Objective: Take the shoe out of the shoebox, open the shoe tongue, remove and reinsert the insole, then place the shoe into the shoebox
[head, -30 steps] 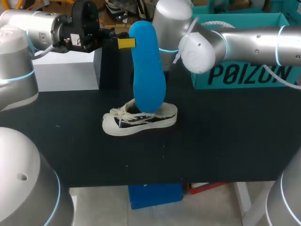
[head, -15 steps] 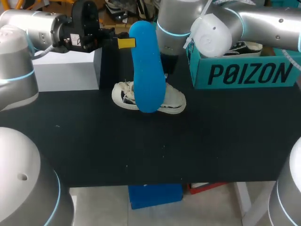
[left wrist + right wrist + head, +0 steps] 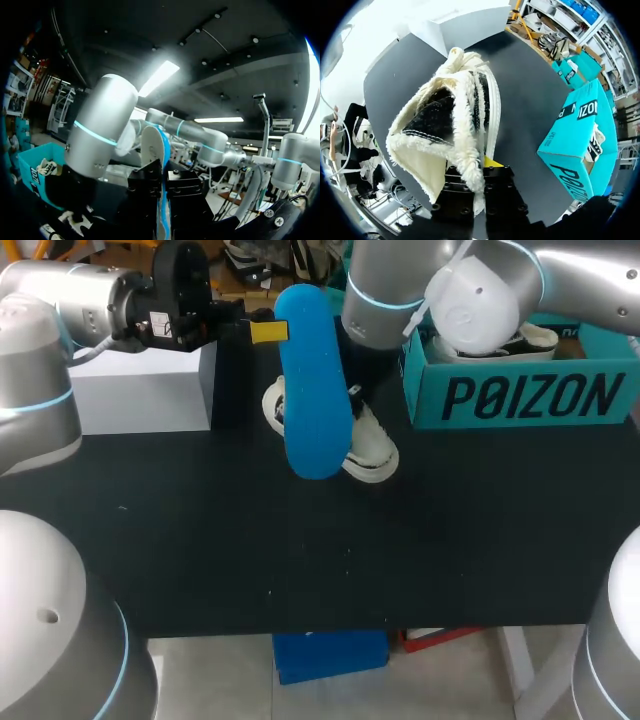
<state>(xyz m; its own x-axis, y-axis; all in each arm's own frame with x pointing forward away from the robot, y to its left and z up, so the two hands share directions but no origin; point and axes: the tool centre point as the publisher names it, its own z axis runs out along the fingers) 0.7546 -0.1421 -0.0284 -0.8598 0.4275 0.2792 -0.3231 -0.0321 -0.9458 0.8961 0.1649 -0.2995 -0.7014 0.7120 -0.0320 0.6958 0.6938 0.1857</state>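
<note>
1. Black table (image 3: 200, 540): the shoe (image 3: 375, 450) no longer rests at its middle. The right gripper (image 3: 482, 167), clamped on the heel collar, has lifted and turned it.
2. The insole (image 3: 312, 380) stays upright in mid-air, pinched at its top by the left gripper (image 3: 268, 332) – unmoved.
3. Judgement: the shoe is being turned to receive the insole; reinsertion is not yet done.
4. Hidden: in the head view the insole covers the shoe's middle, and the right gripper's tips cannot be seen there – only the wrist view shows them.
</note>
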